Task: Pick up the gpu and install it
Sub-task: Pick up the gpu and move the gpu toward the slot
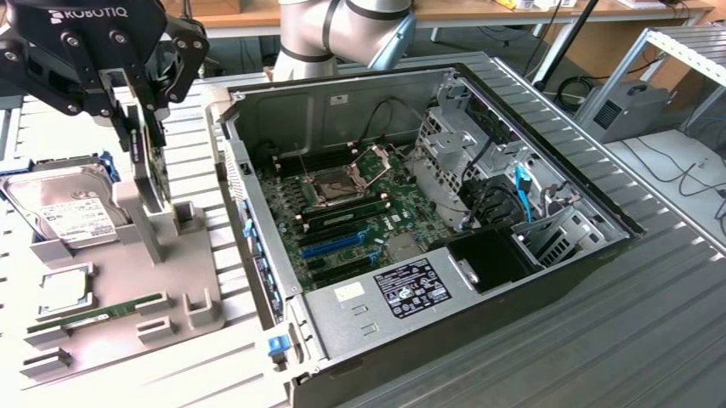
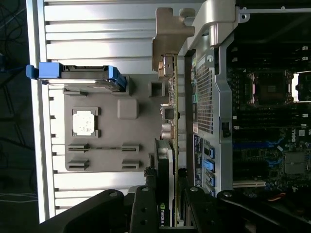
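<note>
The gpu (image 1: pixel 150 166) stands on edge, upright, above the grey parts holder (image 1: pixel 148 280) at the exterior view's left. My gripper (image 1: pixel 141 109) is shut on its top edge, one finger on each face. In the wrist view the gpu (image 2: pixel 173 141) appears edge-on, running away from my gripper (image 2: pixel 169 199), with its silver end bracket (image 2: pixel 167 43) at the far end. I cannot tell whether its lower edge still rests in the holder's slot. The open computer case (image 1: pixel 590 246) lies to the exterior view's right, its motherboard (image 1: pixel 340 212) and blue expansion slots (image 1: pixel 336 242) exposed.
On the holder lie a silver hard drive (image 1: pixel 66 211), a CPU (image 1: pixel 63 293) and a narrow green RAM stick (image 1: pixel 97 314). The case's side wall (image 2: pixel 209 97) runs close beside the gpu. A drive cage and cables (image 1: pixel 488 187) fill the case's right half.
</note>
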Controlling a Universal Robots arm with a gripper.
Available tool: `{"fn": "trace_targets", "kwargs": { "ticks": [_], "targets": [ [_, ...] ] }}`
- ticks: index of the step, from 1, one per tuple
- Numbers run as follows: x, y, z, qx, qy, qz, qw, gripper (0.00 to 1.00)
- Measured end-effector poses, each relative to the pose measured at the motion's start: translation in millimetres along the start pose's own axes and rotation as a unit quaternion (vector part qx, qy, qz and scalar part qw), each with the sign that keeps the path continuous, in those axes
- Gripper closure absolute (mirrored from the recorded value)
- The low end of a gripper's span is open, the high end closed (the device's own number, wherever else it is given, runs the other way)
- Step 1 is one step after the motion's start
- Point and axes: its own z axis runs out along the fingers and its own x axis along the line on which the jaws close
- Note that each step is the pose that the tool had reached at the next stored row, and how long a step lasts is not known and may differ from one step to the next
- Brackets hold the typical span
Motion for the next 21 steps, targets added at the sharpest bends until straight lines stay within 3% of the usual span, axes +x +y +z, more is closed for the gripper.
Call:
{"fn": "trace_targets", "kwargs": {
  "ticks": [6, 11, 15, 21],
  "targets": [
    [-1.2, 0.1, -0.1, 0.0001, 0.0001, 0.0, 1.0, 0.73],
    [-10.7, 0.3, 0.3, 0.0, 0.0, 0.0, 1.0, 0.73],
    [-19.6, 0.6, 0.5, 0.0, 0.0, 0.0, 1.0, 0.73],
    [-43.3, 1.3, 1.2, 0.0, 0.0, 0.0, 1.0, 0.73]
  ]
}}
